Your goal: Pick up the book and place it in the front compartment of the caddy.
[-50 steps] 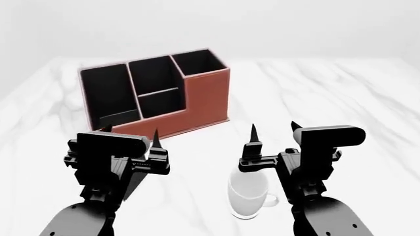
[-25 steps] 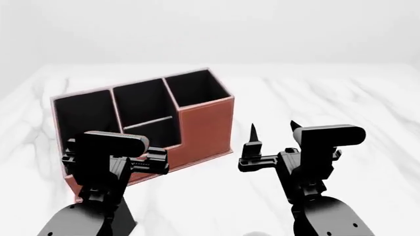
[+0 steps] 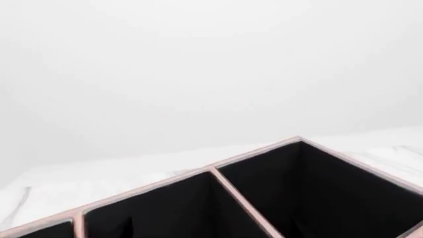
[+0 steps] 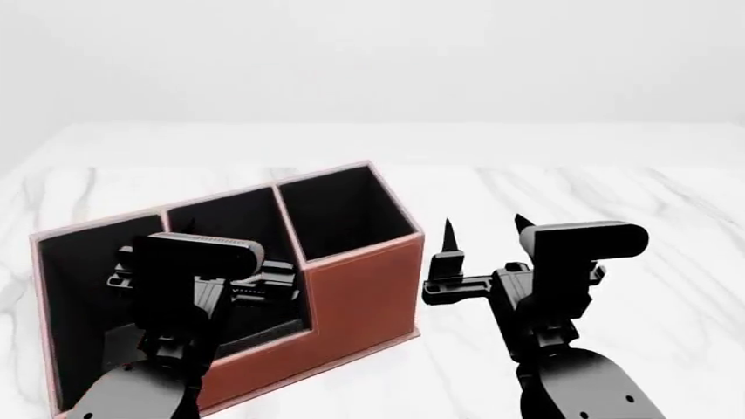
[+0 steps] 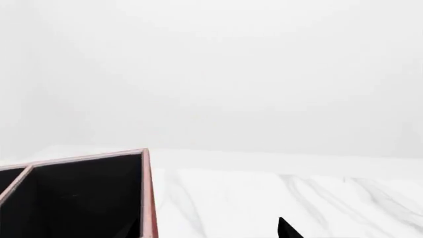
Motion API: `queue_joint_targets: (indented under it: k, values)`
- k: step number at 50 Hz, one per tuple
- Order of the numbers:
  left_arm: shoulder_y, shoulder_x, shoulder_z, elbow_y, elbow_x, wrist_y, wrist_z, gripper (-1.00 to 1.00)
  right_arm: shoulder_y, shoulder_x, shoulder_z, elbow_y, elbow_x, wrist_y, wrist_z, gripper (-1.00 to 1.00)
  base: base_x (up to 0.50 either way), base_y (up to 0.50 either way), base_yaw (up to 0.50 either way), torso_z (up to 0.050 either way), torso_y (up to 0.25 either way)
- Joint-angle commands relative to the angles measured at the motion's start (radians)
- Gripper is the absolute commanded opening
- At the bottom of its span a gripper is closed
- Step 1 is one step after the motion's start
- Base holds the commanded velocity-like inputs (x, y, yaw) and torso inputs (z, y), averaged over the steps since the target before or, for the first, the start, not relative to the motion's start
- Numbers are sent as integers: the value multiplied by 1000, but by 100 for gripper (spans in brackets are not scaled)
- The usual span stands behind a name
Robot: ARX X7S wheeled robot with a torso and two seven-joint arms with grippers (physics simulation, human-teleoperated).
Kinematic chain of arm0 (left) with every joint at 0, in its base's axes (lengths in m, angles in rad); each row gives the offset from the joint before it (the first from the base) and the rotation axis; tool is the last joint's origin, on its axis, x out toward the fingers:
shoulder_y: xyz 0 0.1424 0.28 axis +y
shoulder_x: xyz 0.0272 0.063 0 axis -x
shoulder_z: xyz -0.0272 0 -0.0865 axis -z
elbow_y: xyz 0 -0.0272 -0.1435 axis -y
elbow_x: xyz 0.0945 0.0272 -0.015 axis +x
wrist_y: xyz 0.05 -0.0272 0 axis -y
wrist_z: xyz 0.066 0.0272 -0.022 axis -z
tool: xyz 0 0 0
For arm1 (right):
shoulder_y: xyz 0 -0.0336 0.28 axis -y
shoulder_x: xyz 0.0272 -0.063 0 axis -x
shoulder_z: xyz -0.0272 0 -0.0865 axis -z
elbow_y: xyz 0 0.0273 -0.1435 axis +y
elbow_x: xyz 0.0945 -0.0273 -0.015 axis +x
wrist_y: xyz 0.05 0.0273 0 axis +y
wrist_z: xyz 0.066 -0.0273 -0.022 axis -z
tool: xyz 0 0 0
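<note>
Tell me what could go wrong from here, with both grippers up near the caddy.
1. The book shows in no view, so any reach for it now would likely be blind.
2. The left gripper sits in front of the caddy's low compartments; moving forward, it may hit a pale rim.
3. The right gripper, fingers spread and empty, is close beside the caddy's tall end; a swing toward it could shove the caddy across the marble table.

caddy (image 4: pixel 361 288): matt leather-look, seemingly | table (image 4: pixel 605 201): smooth white marble

The head camera is looking down over both arms at the caddy (image 4: pixel 233 297) on the counter (image 4: pixel 605 201). Both wrist cameras are facing forward, close above its pink rims, sharing its rear compartments.
</note>
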Motion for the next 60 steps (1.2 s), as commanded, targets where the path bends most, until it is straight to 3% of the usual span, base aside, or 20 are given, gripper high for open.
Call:
queue_joint_targets:
  k: [1, 16, 19, 24, 27, 29, 33, 35, 37, 38, 39, 40, 41, 42, 50, 60]
  values:
    - [4, -4, 2, 2, -5, 1, -7, 100, -5, 4, -6, 0, 7, -6, 9, 100, 0, 0, 0, 0, 0]
    - [3, -2, -11, 36, -35, -45, -12, 100, -4, 12, -17, 5, 9, -12, 20, 100, 0, 0, 0, 0, 0]
    - [-11, 3, -23, 82, -59, -125, -21, 100, -2, 13, -17, 8, 9, -13, 24, 100, 0, 0, 0, 0, 0]
    - [-116, 30, -108, 293, -150, -509, -39, 100, 4, 14, -16, 13, 12, -9, 29, 100, 0, 0, 0, 0, 0]
    - [-145, 40, -149, 346, -183, -622, -41, 100, 5, 14, -18, 17, 13, -10, 31, 100, 0, 0, 0, 0, 0]
    - [-137, 1, -210, 343, -383, -629, -173, 100, 4, 14, -24, 22, 9, -16, 33, 100, 0, 0, 0, 0, 0]
    - [-214, -143, -301, 215, -983, -626, -752, 100, 9, 16, -25, 23, 11, -12, 37, 100, 0, 0, 0, 0, 0]
    - [-259, -228, -245, 114, -1283, -566, -1052, 100, 9, 18, -28, 22, 11, -12, 39, 100, 0, 0, 0, 0, 0]
    - [-270, -262, -210, 95, -1557, -525, -1160, 100, 11, 18, -30, 28, 10, -14, 40, 100, 0, 0, 0, 0, 0]
    - [-277, -289, -186, 86, -1611, -498, -1209, 100, 10, 19, -32, 30, 9, -16, 40, 100, 0, 0, 0, 0, 0]
    - [-427, -439, -36, 85, -1761, -348, -1359, 100, 11, 24, -44, 46, -1, -29, 37, 100, 0, 0, 0, 0, 0]
    - [-519, -589, 114, 109, -1911, -198, -1433, 100, 11, 24, -44, 46, 0, -30, 38, 100, 0, 0, 0, 0, 0]
    - [-552, -669, 264, 118, -2013, -48, -1432, 100, 11, 24, -41, 45, 4, -27, 37, 100, 0, 0, 0, 0, 0]
    - [-565, -683, 333, 123, -2014, 20, -1429, 100, 11, 25, -41, 46, 4, -29, 37, 100, 0, 0, 0, 0, 0]
    - [-616, -748, 417, 140, -2067, 107, -1424, 100, 16, 27, -46, 53, 8, -26, 41, 100, 0, 0, 0, 0, 0]
    - [-784, -866, 613, 189, -2199, 259, -1429, 100, 16, 31, -53, 50, 11, -25, 48, 100, 0, 0, 0, 0, 0]
